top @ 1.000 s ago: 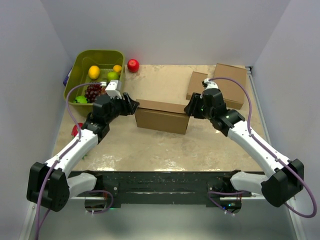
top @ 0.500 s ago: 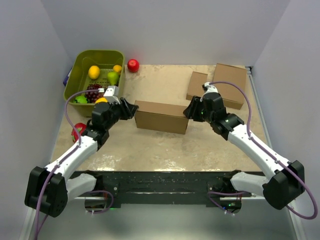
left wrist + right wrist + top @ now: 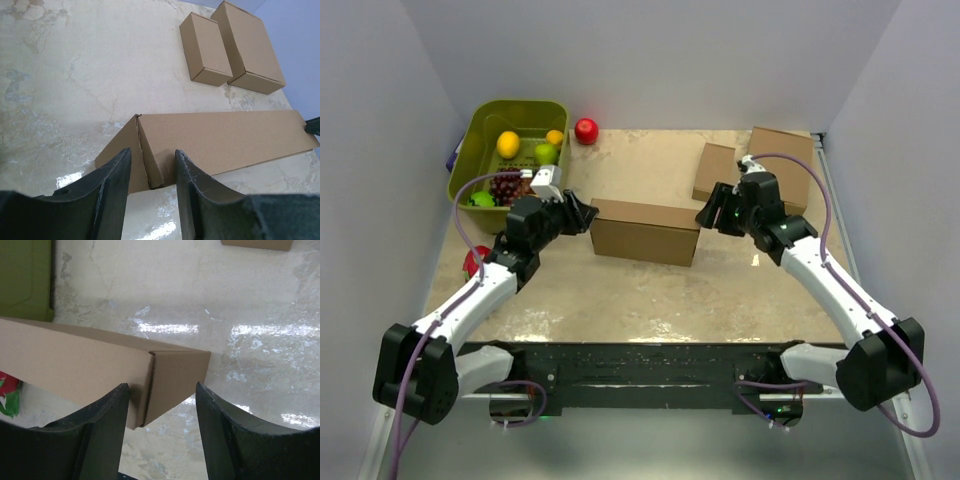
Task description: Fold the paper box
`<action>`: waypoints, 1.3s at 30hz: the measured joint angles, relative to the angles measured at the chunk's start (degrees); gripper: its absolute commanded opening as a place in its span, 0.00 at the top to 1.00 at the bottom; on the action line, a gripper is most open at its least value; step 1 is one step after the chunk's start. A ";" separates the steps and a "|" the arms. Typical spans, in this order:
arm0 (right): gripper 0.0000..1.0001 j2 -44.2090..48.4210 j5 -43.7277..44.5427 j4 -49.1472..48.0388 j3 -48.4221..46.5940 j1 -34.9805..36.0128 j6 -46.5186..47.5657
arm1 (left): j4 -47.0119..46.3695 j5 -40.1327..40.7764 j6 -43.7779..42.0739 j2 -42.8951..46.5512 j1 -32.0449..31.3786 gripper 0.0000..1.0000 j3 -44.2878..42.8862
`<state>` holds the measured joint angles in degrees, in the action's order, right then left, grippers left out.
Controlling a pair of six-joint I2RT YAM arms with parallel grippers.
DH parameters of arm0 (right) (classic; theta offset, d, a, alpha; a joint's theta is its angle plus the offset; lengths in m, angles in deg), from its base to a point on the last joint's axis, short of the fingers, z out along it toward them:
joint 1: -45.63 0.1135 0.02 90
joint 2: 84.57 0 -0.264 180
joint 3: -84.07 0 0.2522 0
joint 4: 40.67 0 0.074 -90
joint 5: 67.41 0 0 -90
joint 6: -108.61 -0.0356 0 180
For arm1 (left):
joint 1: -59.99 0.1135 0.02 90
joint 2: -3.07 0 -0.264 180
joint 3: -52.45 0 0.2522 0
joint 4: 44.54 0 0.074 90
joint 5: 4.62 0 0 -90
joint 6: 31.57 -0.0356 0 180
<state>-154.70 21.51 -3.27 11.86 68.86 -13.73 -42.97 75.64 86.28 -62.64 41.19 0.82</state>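
Observation:
The paper box [image 3: 645,232] lies in the middle of the table as a long brown cardboard box with its top down. My left gripper [image 3: 580,212] is at its left end, jaws open. In the left wrist view the box's end corner [image 3: 150,160] sits between my fingers [image 3: 112,192]. My right gripper [image 3: 706,214] is at the box's right end, open. In the right wrist view the box's end [image 3: 175,377] lies between my spread fingers [image 3: 107,430] without touching the right one.
A green basket [image 3: 480,130] with fruit stands at the far left, with a red apple [image 3: 586,130] beside it. A small narrow brown box [image 3: 713,170] and a medium flat brown box [image 3: 782,168] lie at the far right. A red object [image 3: 472,262] lies by the left arm.
The box's top now lies flatter over the box. My right gripper has moved slightly to the right at the box's end. My left gripper has stayed near the left end.

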 measured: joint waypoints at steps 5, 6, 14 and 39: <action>0.41 0.61 -4.02 2.16 -0.20 -4.79 0.31 | -0.20 -0.50 -0.02 -0.46 0.04 0.57 -0.17; 0.41 0.83 -4.55 2.64 -0.20 -4.98 0.28 | -0.22 -0.55 -0.02 -0.52 0.04 0.57 -0.20; 0.41 3.06 -8.07 3.76 -0.11 -5.14 0.11 | -0.26 -0.66 -0.44 -0.98 0.04 0.57 -0.57; 0.65 1.07 -9.81 1.31 1.14 -4.85 1.49 | -0.31 -1.01 -0.68 -1.46 0.11 0.58 -0.92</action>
<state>-153.63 11.70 -1.96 12.99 64.01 -12.24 -43.28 74.64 85.61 -64.10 41.29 -0.10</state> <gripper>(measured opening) 0.388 0.428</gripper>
